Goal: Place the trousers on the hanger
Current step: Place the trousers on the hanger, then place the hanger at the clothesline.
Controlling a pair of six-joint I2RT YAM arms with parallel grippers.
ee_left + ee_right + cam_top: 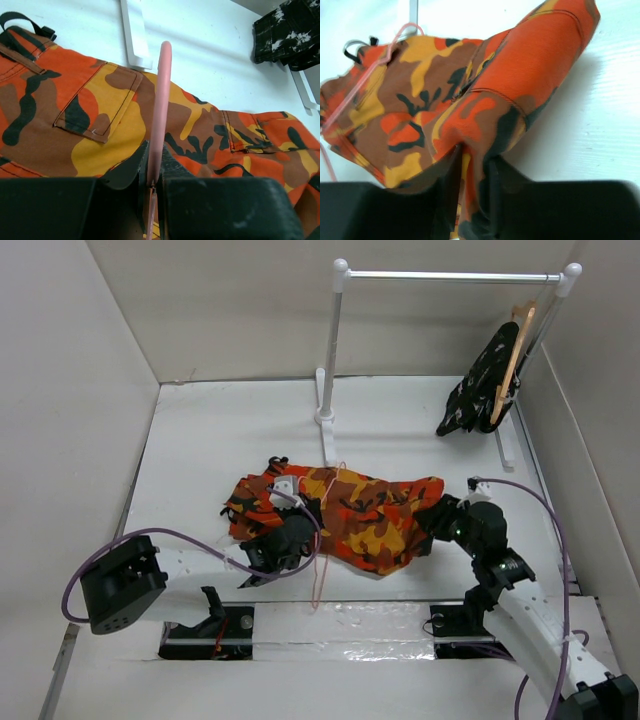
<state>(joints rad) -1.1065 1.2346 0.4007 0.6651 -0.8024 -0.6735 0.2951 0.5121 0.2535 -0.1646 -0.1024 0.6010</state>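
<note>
Left hand [154, 161]: closed tight on the hanger [161, 100], the wire pinched between its two fingers; it sits low over the left part of the trousers [370, 520].
Hanger, look: thin pink wire, smooth and round in section, triangular outline with a small hook.
Hanger, place: lying across the left half of the trousers, its near part reaching onto the bare tabletop [180, 440].
Hanger, axis: runs from near to far in the top view, a rounded shoulder corner at the far end close to the foot of the rack [333, 360].
Trousers, look: camouflage print in orange, red, yellow, brown and black; a stitched patch pocket, seams and a black loop at the waist show in the left wrist view.
Trousers, place: bunched in one flat heap on the middle of the tabletop, between the two hands.
Trousers, axis: long side lies left to right, with the waist end at the left.
Right hand [472, 155]: at the right end of the heap, fingers a narrow gap apart with a fold of the trousers in it; I cannot tell whether they press it.
Black garment [480, 385]: hangs at the rack's right end on a wooden hanger [515, 355], well apart from the trousers.
</note>
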